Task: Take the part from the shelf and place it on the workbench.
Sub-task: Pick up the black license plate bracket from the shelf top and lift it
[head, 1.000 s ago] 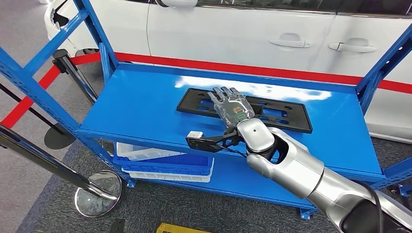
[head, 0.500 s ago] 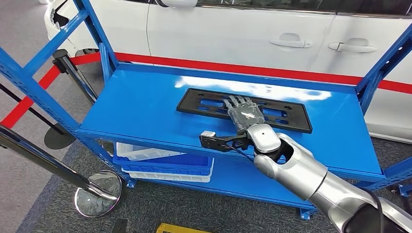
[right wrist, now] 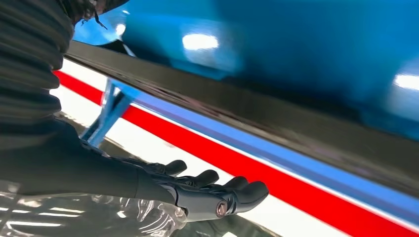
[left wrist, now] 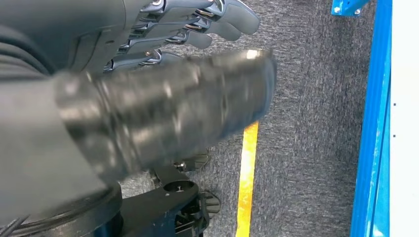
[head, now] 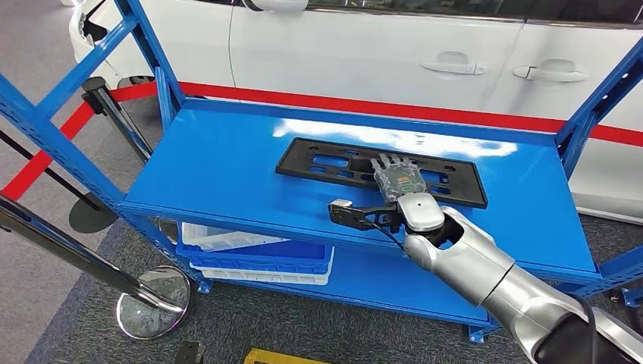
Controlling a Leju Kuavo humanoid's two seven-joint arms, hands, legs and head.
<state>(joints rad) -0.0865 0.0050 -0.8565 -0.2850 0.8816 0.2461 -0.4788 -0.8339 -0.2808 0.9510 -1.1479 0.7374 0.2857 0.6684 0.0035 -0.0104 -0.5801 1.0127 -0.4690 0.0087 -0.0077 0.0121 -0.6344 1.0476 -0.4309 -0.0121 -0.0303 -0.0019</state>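
Part (head: pixel 334 163): a flat black rectangular frame with cut-outs, lying flat on the top level of the blue shelf (head: pixel 220 167), right of that level's centre, its long side running across the view toward the white car (head: pixel 364 45) behind.

Right hand (head: pixel 396 178) reaches in over the shelf's near edge and sits above the right-hand half of the part, palm down. Its fingers (head: pixel 390 163) are stretched forward and slightly spread over the frame's middle bars. Head view does not settle whether they touch the part or hover just over it; nothing is wrapped or pinched. In the right wrist view the same fingers (right wrist: pixel 217 190) lie extended side by side, uncurled, with the dark edge of the part (right wrist: pixel 257 116) running across the picture; the picture is blurred and contact cannot be read there either.

Left hand (left wrist: pixel 163 113): left wrist view, blurred, over grey carpet (left wrist: pixel 306 98) with a yellow floor line (left wrist: pixel 248 182) and a blue shelf foot (left wrist: pixel 373 123) at one side. Its fingers (left wrist: pixel 222 19) lie nearly straight and close together, nothing between them.

Lower shelf level carries stacked blue and white trays (head: pixel 254 254). A red stripe (head: pixel 379 110) crosses behind the shelf, and a barrier post base (head: pixel 152 303) stands on the floor at its left.
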